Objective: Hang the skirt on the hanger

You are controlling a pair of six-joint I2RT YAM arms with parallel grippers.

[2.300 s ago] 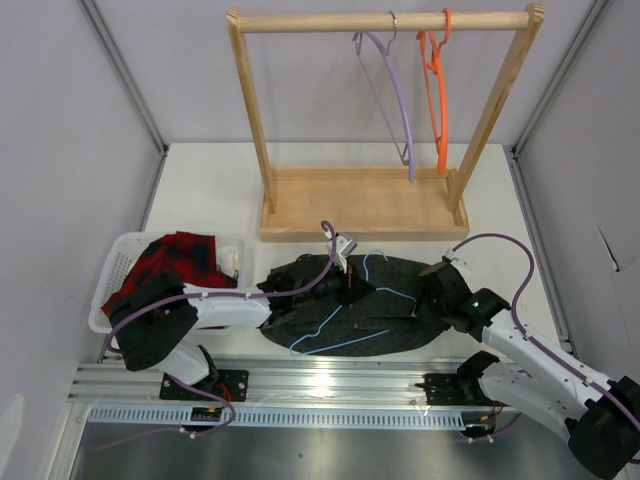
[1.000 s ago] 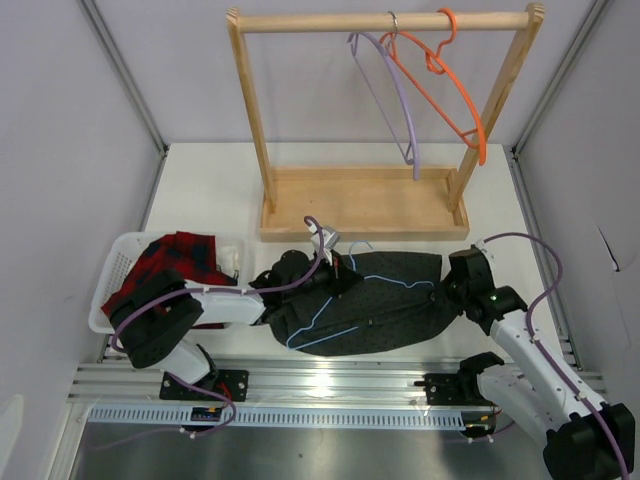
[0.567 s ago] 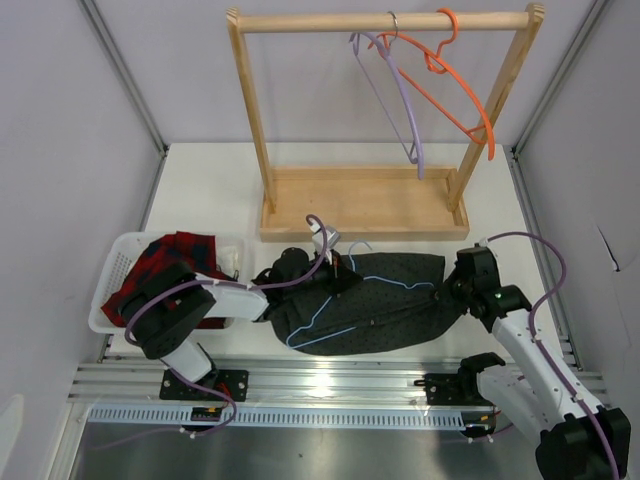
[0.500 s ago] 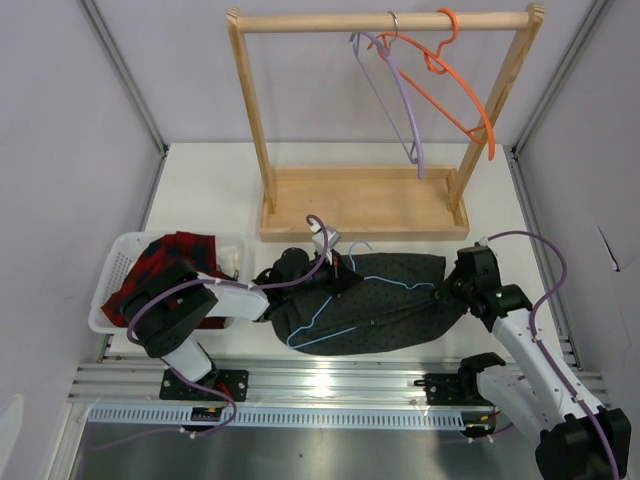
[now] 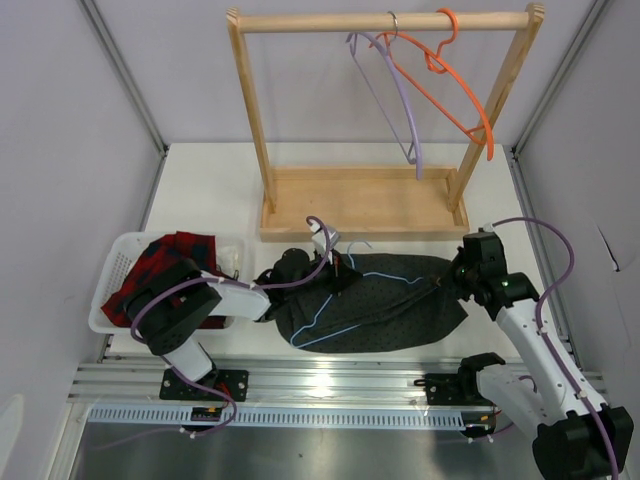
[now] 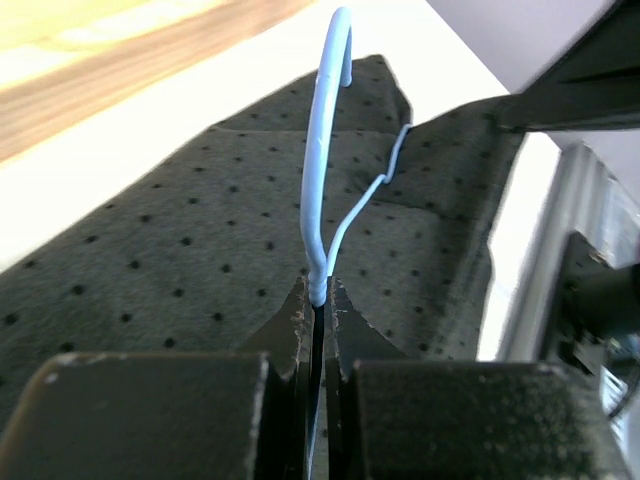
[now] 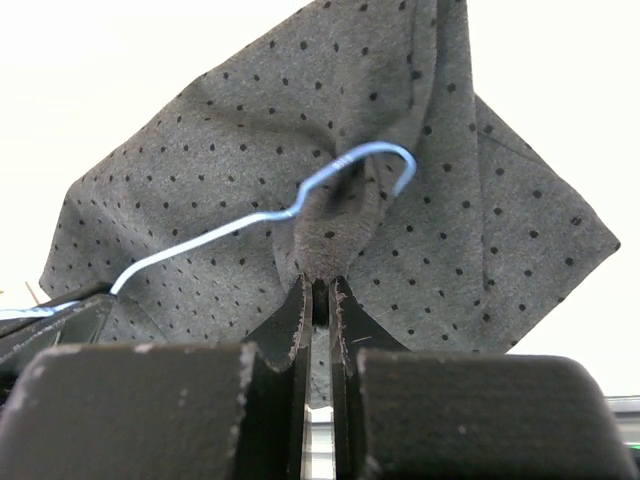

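Note:
The dark dotted skirt (image 5: 390, 310) lies spread on the table between the two arms. On it lies the pale blue wire hanger (image 5: 315, 320), its hook pointing toward the rack. My left gripper (image 5: 338, 277) is shut on the hanger's neck; in the left wrist view the wire (image 6: 318, 200) rises straight out of the closed left gripper (image 6: 317, 287) over the skirt (image 6: 180, 240). My right gripper (image 5: 451, 285) is shut on a gathered fold at the skirt's right edge. In the right wrist view the cloth (image 7: 200, 200) bunches into the right gripper (image 7: 320, 284), with the hanger's bent end (image 7: 375, 155) just beyond.
A wooden rack (image 5: 268, 150) stands at the back, with a lilac hanger (image 5: 402, 100) and an orange hanger (image 5: 455, 95) on its bar. A white basket (image 5: 112, 275) at the left holds a red plaid garment (image 5: 175, 255). A metal rail runs along the near edge.
My right gripper has moved a little to the right and back and closed on the skirt's right edge. The orange hanger has swung outward on the bar. The left gripper has hardly moved.

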